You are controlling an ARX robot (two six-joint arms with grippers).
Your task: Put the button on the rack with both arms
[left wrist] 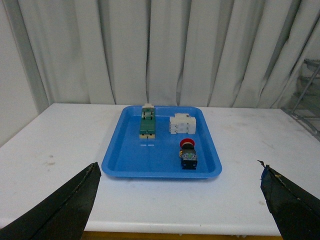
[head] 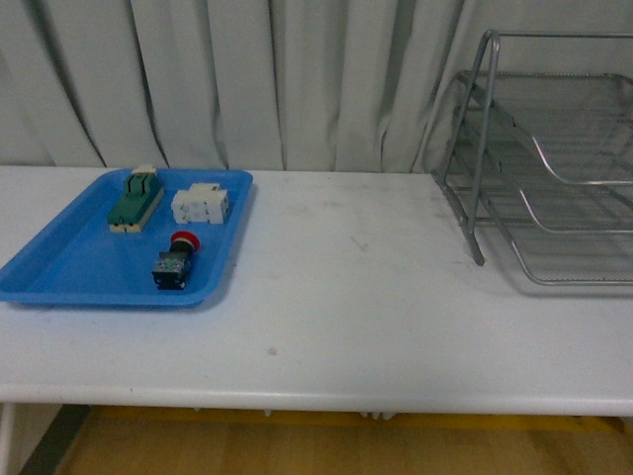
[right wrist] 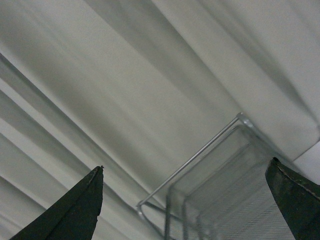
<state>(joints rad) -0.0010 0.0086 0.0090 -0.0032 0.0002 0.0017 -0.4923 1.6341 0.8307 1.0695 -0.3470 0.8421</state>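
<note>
The button, red cap on a dark body, lies in the near right part of the blue tray; the left wrist view shows this button too. The silver wire rack stands at the table's right end. Neither arm shows in the front view. My left gripper is open and empty, well short of the tray, its fingertips wide apart. My right gripper is open and empty, facing the curtain and the rack's upper tiers.
In the blue tray a green-topped block and a white block sit behind the button. A pale curtain hangs behind the white table. The table's front edge runs close below.
</note>
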